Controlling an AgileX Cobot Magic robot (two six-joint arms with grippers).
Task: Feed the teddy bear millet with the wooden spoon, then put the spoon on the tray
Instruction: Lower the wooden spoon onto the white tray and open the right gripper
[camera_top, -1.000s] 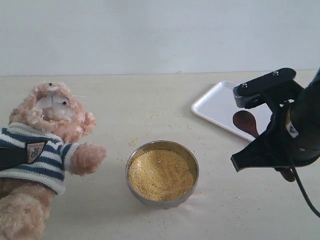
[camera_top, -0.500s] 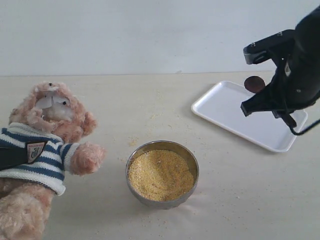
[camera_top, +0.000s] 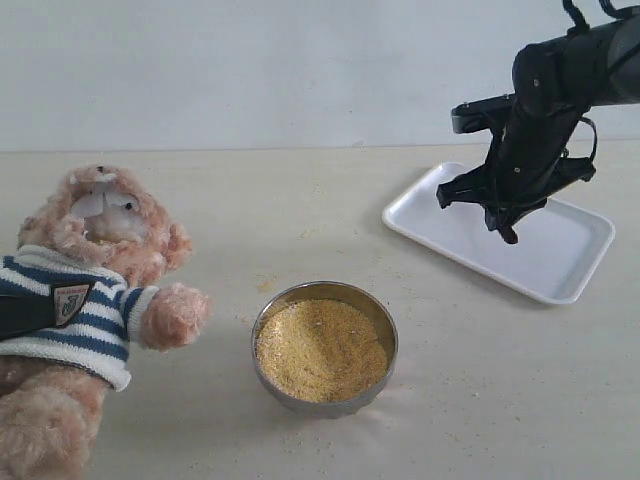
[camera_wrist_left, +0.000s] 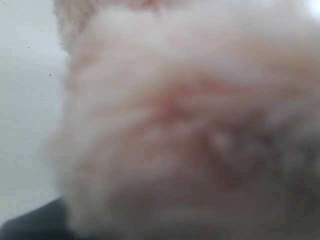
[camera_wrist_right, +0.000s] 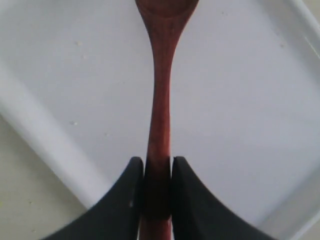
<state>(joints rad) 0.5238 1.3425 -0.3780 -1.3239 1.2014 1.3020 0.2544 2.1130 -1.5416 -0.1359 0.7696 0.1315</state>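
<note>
Fingers (camera_wrist_right: 126, 200) pinch wooden spoon (camera_wrist_right: 161, 100) above tray (camera_wrist_right: 240, 130)

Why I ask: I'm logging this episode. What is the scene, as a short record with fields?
right gripper: shut on the spoon's handle
spoon: held over the tray, bowl end pointing away from the fingers; contact with the tray unclear
tray: nothing else seen on it
bowl: on the table, between bear and tray
millet: fills the bowl; stray grains on the table
bear: beside the bowl, one paw toward it
left wrist view: mostly blurred fur
</note>
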